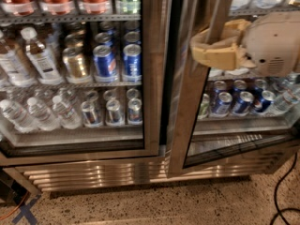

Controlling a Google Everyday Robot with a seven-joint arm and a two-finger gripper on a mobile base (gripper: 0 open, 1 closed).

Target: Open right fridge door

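The right fridge door (187, 107) is a glass pane in a wide brushed-steel frame. It stands slightly ajar, its bottom edge angled out from the cabinet. My gripper (202, 46), tan with a bulky cream wrist behind it, sits against the door's left frame edge at upper right. It overlaps the steel frame at about the height of the upper shelf. Blue cans (234, 102) show through the glass below it.
The left fridge door (151, 78) is closed, with bottles and cans on shelves behind it. A steel kick grille (103, 172) runs along the bottom. A black cable (281, 191) lies on the speckled floor at right. Blue tape marks (23, 213) lie at bottom left.
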